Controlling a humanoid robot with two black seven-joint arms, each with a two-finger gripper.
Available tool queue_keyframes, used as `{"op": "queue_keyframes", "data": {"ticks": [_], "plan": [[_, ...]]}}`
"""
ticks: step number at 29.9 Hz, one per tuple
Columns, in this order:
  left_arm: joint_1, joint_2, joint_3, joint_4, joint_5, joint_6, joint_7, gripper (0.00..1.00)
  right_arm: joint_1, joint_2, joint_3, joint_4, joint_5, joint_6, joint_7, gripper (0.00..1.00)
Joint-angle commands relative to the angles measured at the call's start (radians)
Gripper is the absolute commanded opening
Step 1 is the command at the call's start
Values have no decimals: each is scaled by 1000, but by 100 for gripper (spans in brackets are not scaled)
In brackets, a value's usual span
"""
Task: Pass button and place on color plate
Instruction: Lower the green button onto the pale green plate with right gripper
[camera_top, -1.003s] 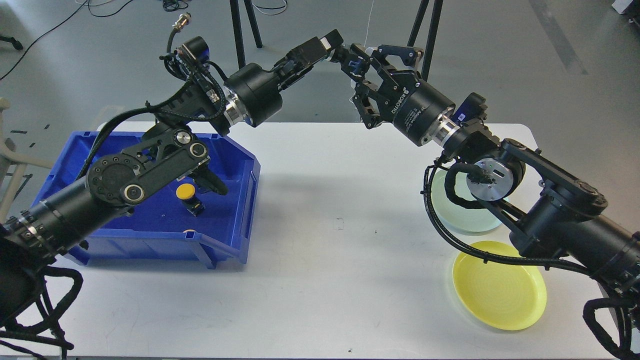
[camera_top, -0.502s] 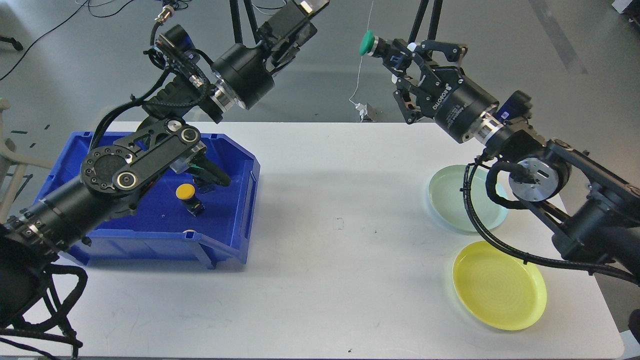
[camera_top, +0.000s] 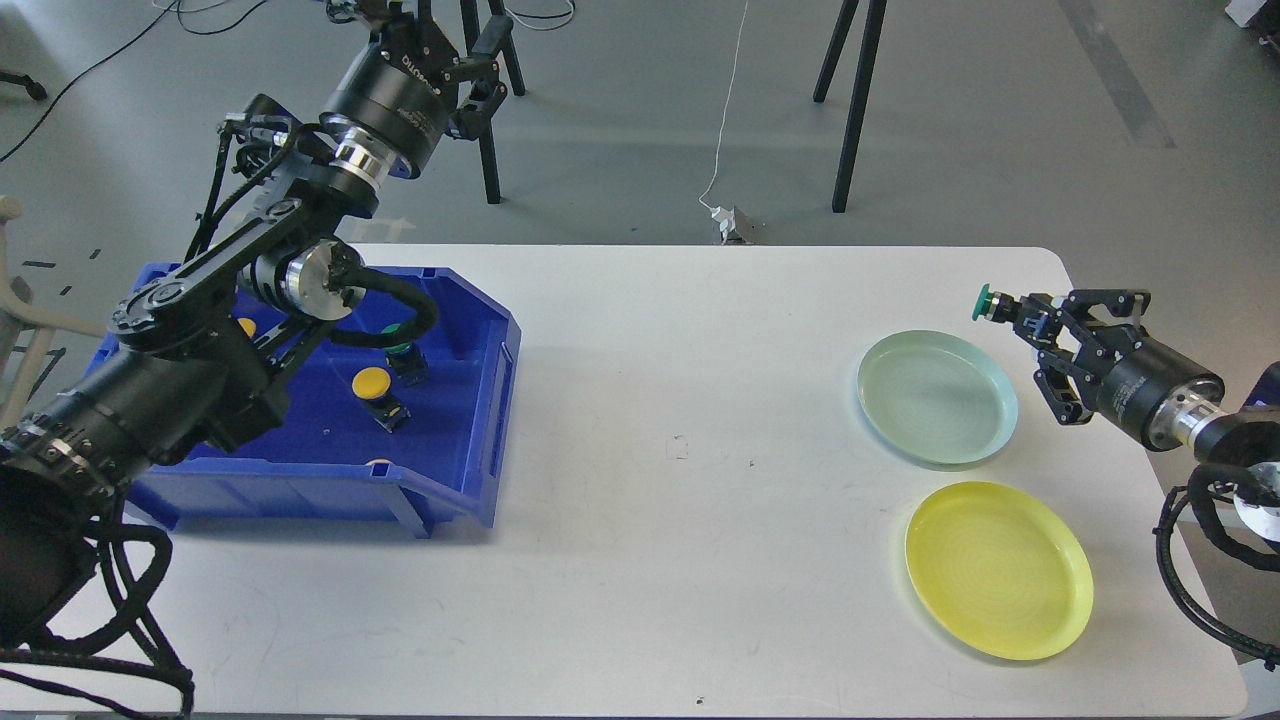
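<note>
My right gripper is shut on a green-capped button, held low over the table just past the right rim of the pale green plate. The cap points left, toward that plate. A yellow plate lies in front of it. My left gripper is raised high at the top left, above and behind the blue bin. Its fingers are spread and empty, and their tips are cut off by the top edge.
The blue bin holds a yellow button, a green button and another yellow one partly hidden by my left arm. Tripod legs stand on the floor behind the white table.
My right gripper took the green button from the left one, then swung right and down to beside the pale green plate. My left gripper let go and pulled back up and left over the bin.
</note>
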Motion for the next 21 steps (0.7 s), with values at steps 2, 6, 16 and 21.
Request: {"op": "queue_keyframes", "data": {"ticks": [2, 6, 16, 21], "plan": [[-6, 0, 0, 5, -25, -1, 0, 100, 0, 102, -26, -136, 0, 25, -37, 28], [-7, 3, 2, 5, -25, -1, 0, 100, 14, 184, -40, -243, -1, 26, -54, 28], [-7, 8, 2, 7, -23, -1, 0, 100, 37, 224, -48, -290, 0, 52, -54, 49], [-6, 4, 6, 5, -22, -1, 0, 100, 37, 219, -57, -285, -1, 55, -54, 60]]}}
